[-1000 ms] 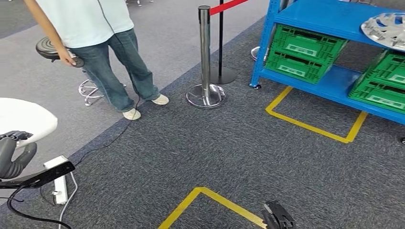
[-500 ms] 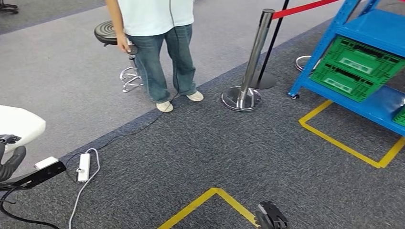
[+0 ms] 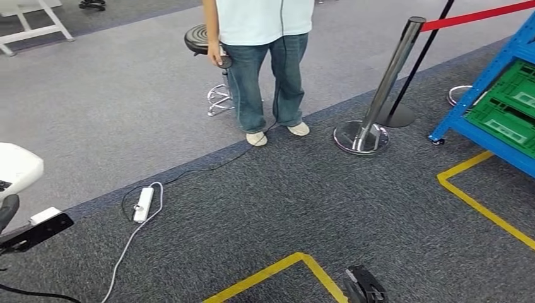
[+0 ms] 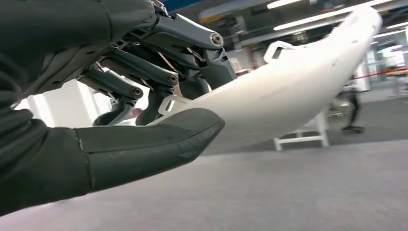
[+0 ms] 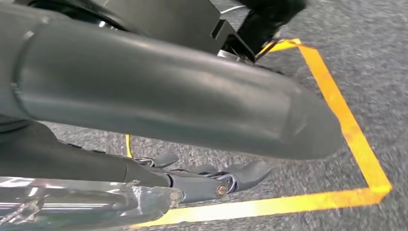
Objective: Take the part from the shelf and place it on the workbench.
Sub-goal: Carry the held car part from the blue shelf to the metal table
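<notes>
A: Grey carpet (image 3: 303, 202) underfoot, yellow floor tape (image 3: 277, 271) marking a corner near the robot. Where's the part?

B: White moulded part (image 4: 288, 91), held in the left hand (image 4: 159, 110). Left wrist view: thick thumb lies under the part's near end, dark fingers (image 4: 144, 72) curl over its top, so it is clamped between them. Head view catches the part's rounded end (image 3: 16, 170) at the far left edge, low beside the robot's body.

A: Right hand?

B: Right hand (image 5: 226, 178) hangs low over the carpet, just beside the yellow tape. Fingers lie loosely apart, pointing along the floor, nothing in them. Head view shows only a dark tip of it (image 3: 363, 287) at the bottom edge.

A: Surroundings?

B: Person (image 3: 265, 63) in jeans standing by a black stool (image 3: 202, 41); chrome stanchion (image 3: 378, 95) with red belt (image 3: 479, 16); blue shelf (image 3: 486, 88) with a green crate (image 3: 511, 104) at the right edge; white power strip (image 3: 144, 203) on the carpet.

A: Versus a second ago?

B: Whole view has swung: shelf and stanchion have slid toward the right edge, person now sits nearer centre. Camera turn, not the things moving. Part remains in the left hand's grip.
</notes>
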